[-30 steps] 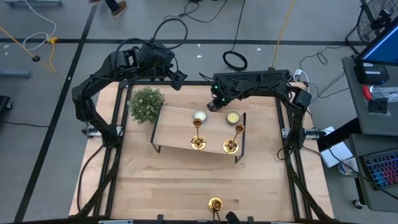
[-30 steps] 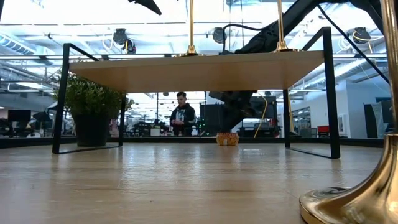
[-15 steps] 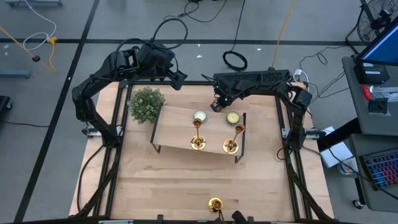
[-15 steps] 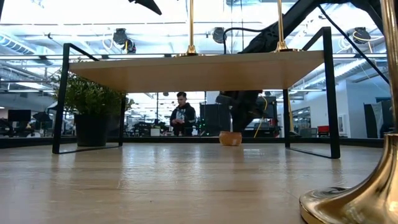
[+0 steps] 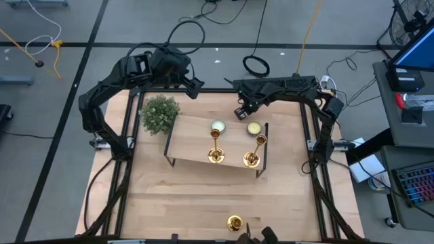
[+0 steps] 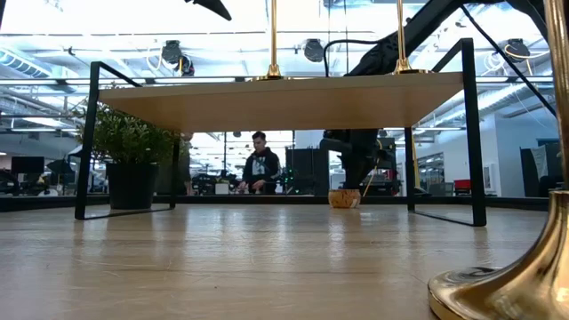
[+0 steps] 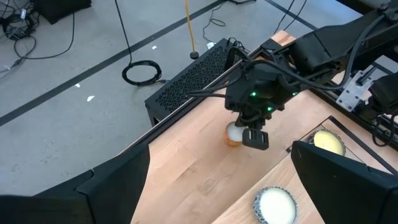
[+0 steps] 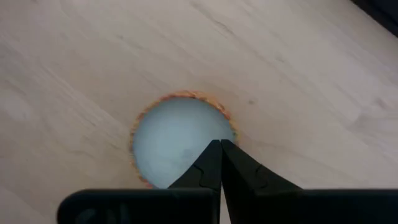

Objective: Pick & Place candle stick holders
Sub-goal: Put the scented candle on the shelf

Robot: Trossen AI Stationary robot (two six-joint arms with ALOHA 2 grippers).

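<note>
Two gold candle stick holders (image 5: 215,154) (image 5: 251,159) stand on their round bases on a low wooden shelf (image 5: 193,139). A third (image 5: 234,222) stands at the table's near edge and looms at the right of the low view (image 6: 524,276). My right gripper (image 5: 242,112) is shut and points steeply down behind the shelf, over a small tealight with an orange rim (image 8: 180,143) that sits on the table. My left gripper (image 5: 196,85) hangs open, high over the table's far left, and touches nothing. My right gripper has its shut fingertips (image 8: 214,155) on the tealight's pale top (image 8: 199,140), near its rim. The fingers come from above, slanting steeply down. The tealight (image 6: 344,197) stands flat on the table, under the gripper.
Two pale tealights (image 5: 218,127) (image 5: 253,127) lie on the shelf's far side. A bushy green plant (image 5: 159,113) stands left of the shelf. The shelf's black legs (image 6: 471,133) stand on the table. Bare wood lies between shelf and near edge. A person (image 6: 260,164) stands beyond the table.
My right gripper has moved toward the table's right edge along the far side, tipping more steeply downward and staying shut. The orange-rimmed tealight has slid along the table with it, to the right.
</note>
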